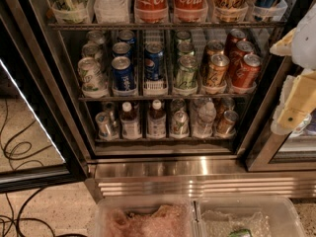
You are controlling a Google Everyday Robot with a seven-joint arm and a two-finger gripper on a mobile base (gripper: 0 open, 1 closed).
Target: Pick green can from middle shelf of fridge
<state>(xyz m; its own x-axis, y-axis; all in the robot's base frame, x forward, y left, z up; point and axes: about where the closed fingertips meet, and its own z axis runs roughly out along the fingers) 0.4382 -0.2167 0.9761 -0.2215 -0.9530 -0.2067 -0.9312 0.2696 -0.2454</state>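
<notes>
The fridge (59, 107) stands open in front of me, and the middle shelf (163, 97) is lined with lanes of small cans. The green can (186, 72) stands upright at the front of its lane, right of centre, with more green cans behind it. Blue Pepsi cans (122, 73) and paler whitish-green cans (90, 73) are to its left. Orange cans (217, 69) and red cans (245, 69) are to its right. My gripper (295, 100), white and cream, hangs at the right edge of the view in front of the fridge's right frame, well right of the green can and apart from it.
Coca-Cola and other drinks fill the rack above, and small bottles (156, 120) and cans fill the rack below. The glass door (29, 132) is swung open at the left. The stainless base (197, 174) runs below the shelves. Two clear plastic bins (148, 216) sit at the bottom. Cables (15, 216) lie on the floor.
</notes>
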